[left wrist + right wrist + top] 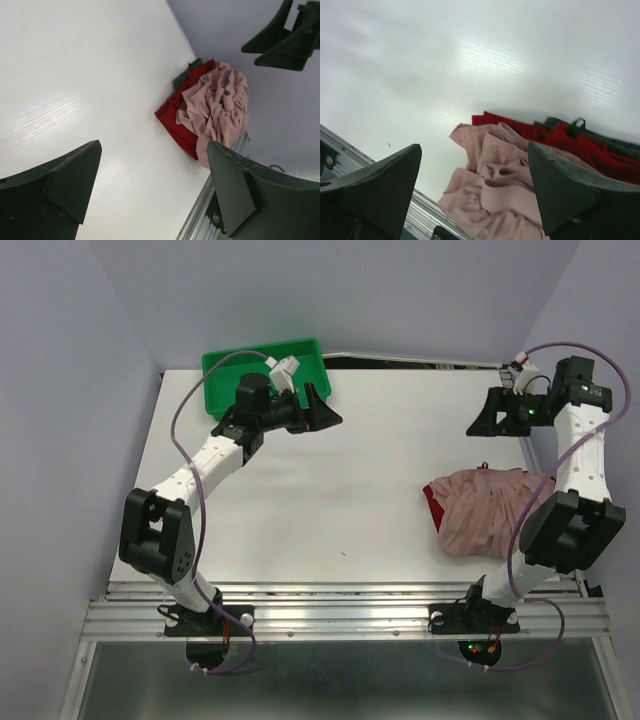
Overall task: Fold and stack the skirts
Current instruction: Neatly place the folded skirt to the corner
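Dusty pink skirt (490, 510): lies bunched on top of the dark red skirt (432, 505), at 4 o'clock on the tabletop (330, 500).
Handling: both are likely light and limp and will slump when lifted; pinch one layer at two edge corners.
Left gripper (325, 408): wide, empty, at 11 o'clock beside the green tray (225, 365).
Right gripper (483, 412): wide, empty, at 2 o'clock, apart from both skirts.

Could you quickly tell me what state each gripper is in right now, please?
Left gripper: open, holding nothing.
Right gripper: open, holding nothing.
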`<action>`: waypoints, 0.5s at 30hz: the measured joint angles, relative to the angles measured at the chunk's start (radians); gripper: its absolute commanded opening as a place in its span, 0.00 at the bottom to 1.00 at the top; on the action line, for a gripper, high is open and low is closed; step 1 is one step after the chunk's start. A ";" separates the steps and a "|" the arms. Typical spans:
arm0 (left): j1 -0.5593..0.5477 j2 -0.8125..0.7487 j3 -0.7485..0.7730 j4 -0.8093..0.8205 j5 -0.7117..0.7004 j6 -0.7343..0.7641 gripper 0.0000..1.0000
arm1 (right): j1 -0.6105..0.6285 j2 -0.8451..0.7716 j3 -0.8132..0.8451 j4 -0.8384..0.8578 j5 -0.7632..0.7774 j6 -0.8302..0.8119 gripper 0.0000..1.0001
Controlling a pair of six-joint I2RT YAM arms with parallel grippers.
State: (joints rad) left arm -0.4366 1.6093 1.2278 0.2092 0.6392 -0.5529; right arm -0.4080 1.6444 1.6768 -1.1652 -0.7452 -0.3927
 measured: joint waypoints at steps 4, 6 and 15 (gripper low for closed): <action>0.117 -0.021 0.046 -0.096 0.005 0.048 0.99 | 0.169 0.011 0.021 0.079 0.004 0.097 1.00; 0.168 -0.035 0.065 -0.149 -0.003 0.097 0.98 | 0.281 0.037 0.021 0.130 0.009 0.155 1.00; 0.252 -0.154 0.154 -0.497 -0.163 0.481 0.99 | 0.666 0.067 -0.121 0.386 0.091 0.313 1.00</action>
State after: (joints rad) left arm -0.1844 1.4555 1.3819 -0.2878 0.4763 -0.0715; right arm 0.2577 1.7111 1.5562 -0.7795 -0.6544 -0.0799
